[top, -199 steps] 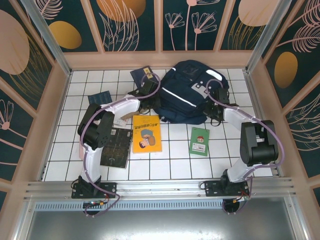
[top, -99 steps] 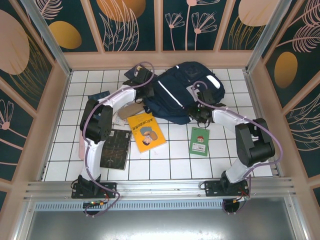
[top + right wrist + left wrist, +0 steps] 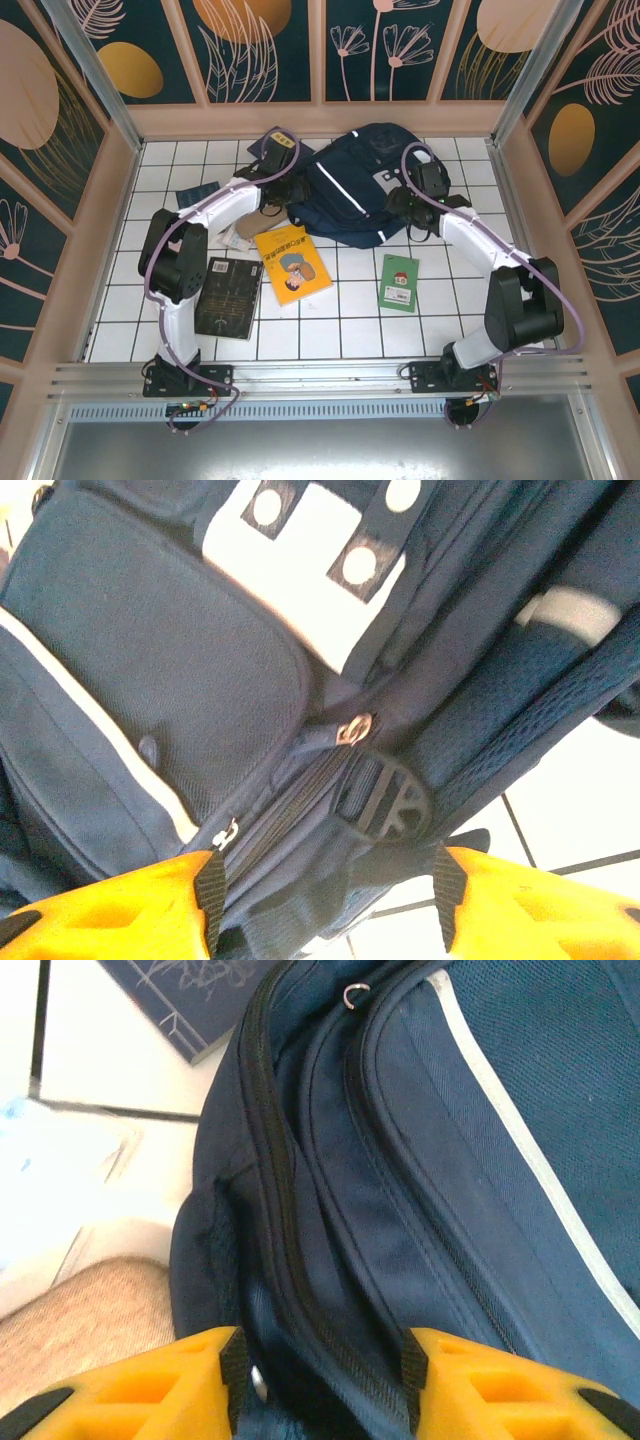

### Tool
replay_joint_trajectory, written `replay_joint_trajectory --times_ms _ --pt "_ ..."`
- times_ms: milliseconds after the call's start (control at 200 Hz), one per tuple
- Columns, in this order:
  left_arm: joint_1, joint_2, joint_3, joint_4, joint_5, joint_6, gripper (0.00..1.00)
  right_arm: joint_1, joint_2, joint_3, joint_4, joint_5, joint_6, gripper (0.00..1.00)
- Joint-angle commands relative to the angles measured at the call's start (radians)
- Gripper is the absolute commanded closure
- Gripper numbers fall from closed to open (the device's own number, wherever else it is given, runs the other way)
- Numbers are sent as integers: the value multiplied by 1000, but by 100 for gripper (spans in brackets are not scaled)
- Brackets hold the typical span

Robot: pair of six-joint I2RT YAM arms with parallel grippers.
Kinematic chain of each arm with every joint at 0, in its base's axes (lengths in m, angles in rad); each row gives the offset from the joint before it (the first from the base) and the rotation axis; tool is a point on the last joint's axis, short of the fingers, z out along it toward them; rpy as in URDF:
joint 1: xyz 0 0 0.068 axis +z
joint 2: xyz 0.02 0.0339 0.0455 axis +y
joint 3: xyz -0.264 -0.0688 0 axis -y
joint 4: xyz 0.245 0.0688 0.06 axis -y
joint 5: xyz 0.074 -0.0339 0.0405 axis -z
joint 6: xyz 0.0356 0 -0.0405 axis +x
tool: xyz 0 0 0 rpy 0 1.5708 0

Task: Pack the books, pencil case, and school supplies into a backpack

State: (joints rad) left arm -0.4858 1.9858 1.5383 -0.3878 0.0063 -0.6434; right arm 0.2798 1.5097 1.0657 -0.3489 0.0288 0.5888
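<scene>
Navy backpack (image 3: pixel 350 195) between parted left tool (image 3: pixel 322 1375), right tool (image 3: pixel 327 900).

- The yellow-orange book (image 3: pixel 292 263), near the middle of the table (image 3: pixel 450 310), has a line of dark characters across the top of its cover. They are too small to read.
- The green booklet (image 3: pixel 399 282), toward the table's right edge, carries a small white-and-red emblem. No letters can be made out on it.
- The navy book (image 3: pixel 262 150) by the far edge bears a yellow label (image 3: pixel 285 141) with dark marks that are illegible.
- The black book (image 3: pixel 230 297), toward the near left corner, shows pale print that is unreadable.
- The backpack (image 3: pixel 150 660) has a grey-white patch (image 3: pixel 300 570) with round dots and nothing to read.
</scene>
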Motion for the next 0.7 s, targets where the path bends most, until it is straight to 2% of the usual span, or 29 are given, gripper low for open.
replay_joint_trajectory --times_ms 0,305,515,585,610,645,695 --pt "-25 -18 -30 -14 27 -44 47 -37 7 37 -41 66 -47 39" --pt "-43 98 67 -30 19 -43 42 -192 138 102 -34 59 -81 37" --pt "-50 153 70 -37 8 -36 43 -221 254 126 0 24 -84 36" --pt "-49 174 70 -36 4 -33 50 -227 301 143 1 20 -82 38" --pt "-50 182 70 -33 3 -33 56 -231 313 147 2 12 -79 41" --pt "-50 190 69 -31 2 -33 68 -235 328 152 2 1 -74 49" --pt "-49 197 72 -29 -2 -34 97 -237 330 155 7 -9 -69 61"
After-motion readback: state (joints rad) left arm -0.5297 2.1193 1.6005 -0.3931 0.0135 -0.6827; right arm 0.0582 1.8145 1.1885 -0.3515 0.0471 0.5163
